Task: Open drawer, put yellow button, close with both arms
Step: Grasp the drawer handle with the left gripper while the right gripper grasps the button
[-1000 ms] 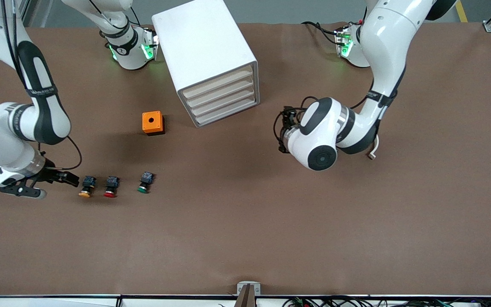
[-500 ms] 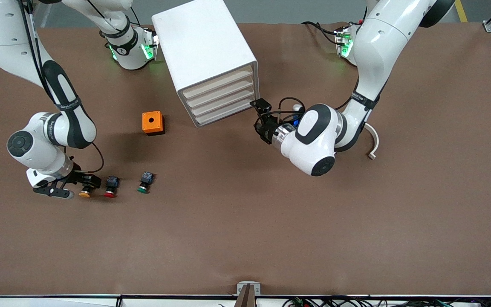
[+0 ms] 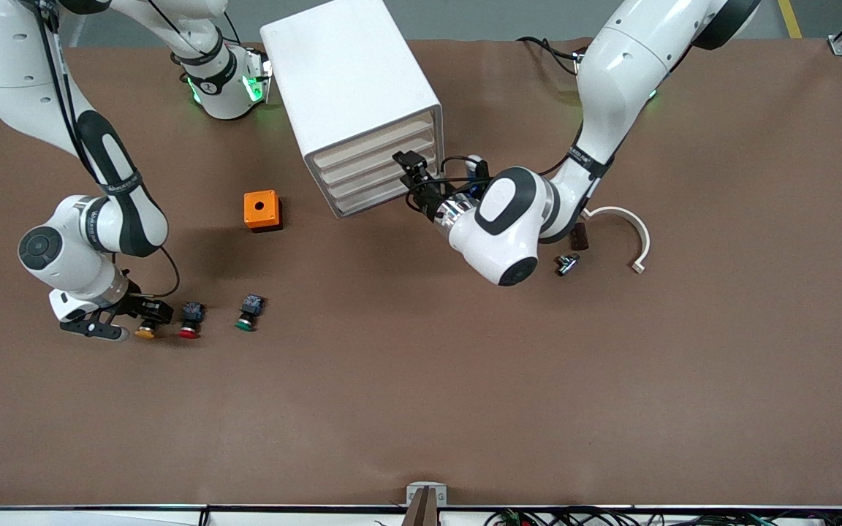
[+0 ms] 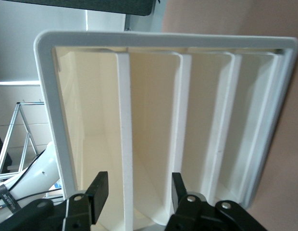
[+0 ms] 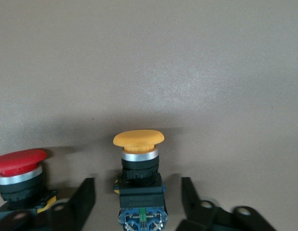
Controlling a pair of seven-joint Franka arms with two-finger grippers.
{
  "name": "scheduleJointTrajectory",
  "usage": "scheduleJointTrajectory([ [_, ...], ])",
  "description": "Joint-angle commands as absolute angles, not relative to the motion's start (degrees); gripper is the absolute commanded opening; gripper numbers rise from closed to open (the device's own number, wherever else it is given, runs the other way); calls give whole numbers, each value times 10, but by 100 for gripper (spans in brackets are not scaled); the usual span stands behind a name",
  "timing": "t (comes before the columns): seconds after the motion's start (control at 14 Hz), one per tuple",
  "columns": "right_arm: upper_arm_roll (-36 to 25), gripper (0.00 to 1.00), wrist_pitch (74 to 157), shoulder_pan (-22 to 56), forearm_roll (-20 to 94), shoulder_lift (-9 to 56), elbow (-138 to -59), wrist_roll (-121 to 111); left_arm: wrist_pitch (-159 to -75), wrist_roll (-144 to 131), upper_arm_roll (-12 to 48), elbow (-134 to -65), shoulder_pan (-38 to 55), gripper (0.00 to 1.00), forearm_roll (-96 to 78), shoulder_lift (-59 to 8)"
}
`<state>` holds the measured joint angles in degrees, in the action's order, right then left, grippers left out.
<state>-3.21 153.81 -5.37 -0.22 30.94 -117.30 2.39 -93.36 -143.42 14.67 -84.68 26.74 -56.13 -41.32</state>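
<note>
The right pincer (image 3: 145,316) is at desk level at the right arm's end of the desk (image 3: 421,409), released, with one finger (image 5: 74,204) on either side of the yellow button (image 3: 146,329). The right wrist view shows a gap between each finger and the button's black body, so nothing is clamped. The yellow button lies on the desk with its cap pointing toward the front camera (its blue base sits between the fingers). Just beside it, toward the left arm's end, lies the red button (image 3: 190,323), and beside that, with a wider gap, the green button (image 3: 247,313). An orange box (image 3: 262,210) with a round hole in its top stands farther from the front camera than the three buttons.

The left pincer (image 3: 411,175) is at the front of the white cabinet (image 3: 348,80), level with its stacked drawers. It is released; the left wrist view shows its fingers (image 4: 97,192) spread on either side of a drawer front's edge. The top drawer (image 3: 373,144) is closed, flush with the three below it.

A white curved part (image 3: 629,230) and a small dark metal piece (image 3: 567,263) lie on the desk beside the left arm.
</note>
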Motion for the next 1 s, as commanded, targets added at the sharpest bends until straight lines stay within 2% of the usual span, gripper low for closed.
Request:
scheduleJointTrajectory([
  [0.0,-29,0,1538,-57,4,307,-1179,21,-925,-1444,144,-834,286,61,-579,-432],
  [0.21,-29,0,1488,-48,4,287,-1172,29,-925,-1445,143,-834,306,44,-598,-442],
  [0.5,-27,0,1277,-5,4,189,-1122,159,-925,-1444,143,-834,321,31,-606,-441],
  [0.71,-25,0,1173,53,8,119,-1101,296,-925,-1442,143,-834,324,4,-606,-447],
  [0.79,-25,0,1143,74,10,105,-1093,345,-925,-1441,143,-833,324,0,-603,-448],
  [0.93,-25,0,1088,113,49,91,-1058,424,-925,-1437,136,-831,318,0,-602,-448],
])
